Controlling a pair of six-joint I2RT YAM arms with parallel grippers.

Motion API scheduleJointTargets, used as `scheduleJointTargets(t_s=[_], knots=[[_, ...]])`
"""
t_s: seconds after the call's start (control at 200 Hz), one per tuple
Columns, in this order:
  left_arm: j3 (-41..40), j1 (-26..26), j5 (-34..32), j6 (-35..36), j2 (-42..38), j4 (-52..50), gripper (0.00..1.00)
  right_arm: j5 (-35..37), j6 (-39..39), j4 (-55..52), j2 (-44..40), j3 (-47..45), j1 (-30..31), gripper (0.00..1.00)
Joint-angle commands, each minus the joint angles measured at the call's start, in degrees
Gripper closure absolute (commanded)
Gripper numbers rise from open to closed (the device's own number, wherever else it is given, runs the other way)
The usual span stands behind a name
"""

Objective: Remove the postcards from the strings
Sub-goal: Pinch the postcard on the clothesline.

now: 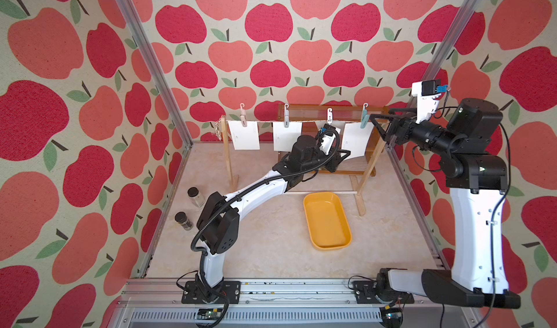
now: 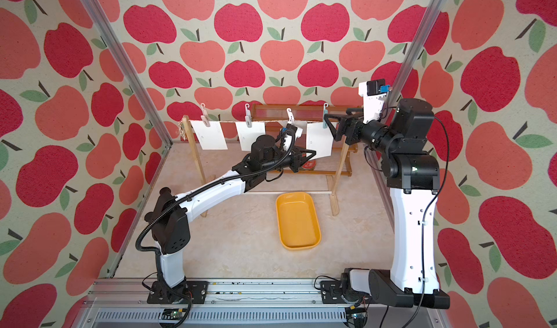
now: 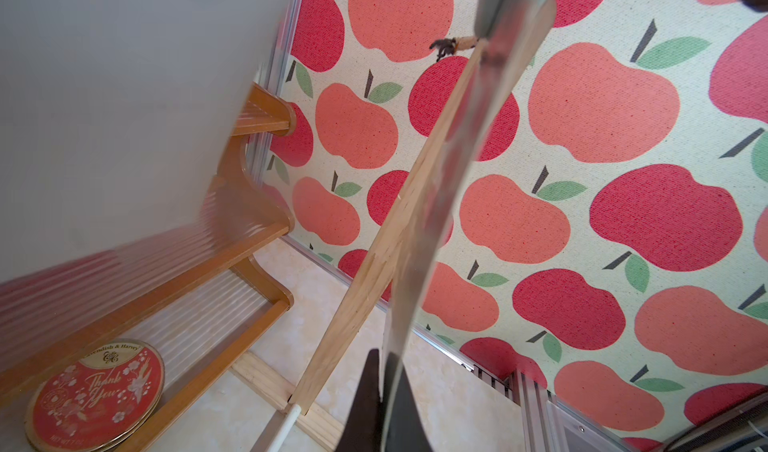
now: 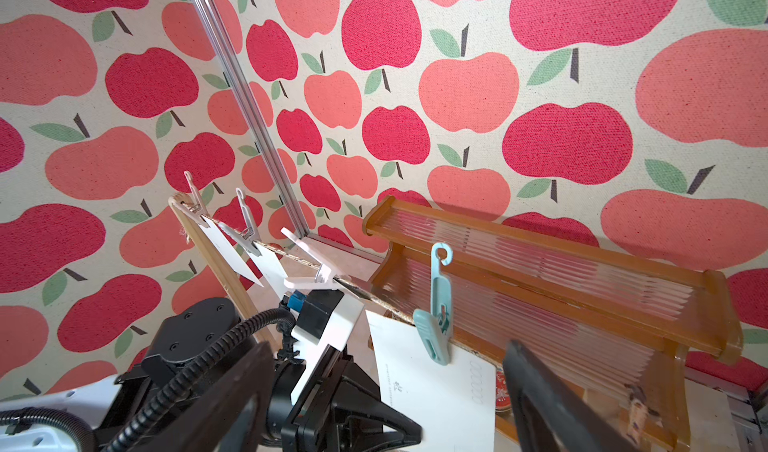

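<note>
Several white postcards hang by clothespins from the strings [image 1: 265, 121], a twine between two wooden posts. The left one [image 1: 243, 135] and its neighbour [image 1: 286, 136] hang free. My left wrist hides most of another [image 1: 337, 129]. My left gripper [image 1: 346, 153] [image 2: 313, 153] is shut on the lower edge of the rightmost postcard [image 1: 357, 139] [image 4: 436, 392]. That card shows edge-on [image 3: 419, 263] between the left gripper's [image 3: 386, 392] fingers. My right gripper [image 1: 376, 127] [image 4: 388, 346] is open at the card's top, its fingers on either side of the teal clothespin [image 1: 364, 118] [image 4: 434, 333].
A yellow tray [image 1: 327, 221] lies on the table in front of the wooden posts [image 1: 369, 172] and their white base rod [image 1: 319, 192]. Two jars [image 1: 196, 197] stand at the left wall. Behind the line is a wooden shelf rack [image 4: 540, 263] holding a red tin [image 3: 95, 396].
</note>
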Motion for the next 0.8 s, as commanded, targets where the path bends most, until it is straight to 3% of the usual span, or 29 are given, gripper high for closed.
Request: scheduleJointTargets(t_s=[0.0, 0.325, 0.795], knots=[[0.2, 1.1, 3.6, 0.0, -2.5, -1.8, 1.00, -2.9, -0.4, -1.5, 2.0, 2.4, 0.2, 0.12], [1.4, 3.9, 11.0, -2.6, -2.5, -2.8, 1.00, -6.0, 1.9, 1.9, 6.1, 3.9, -0.4, 0.12], [2.0, 5.0, 13.2, -4.1, -1.9, -1.9, 1.00, -10.9, 5.2, 7.4, 11.3, 3.3, -2.6, 0.14]])
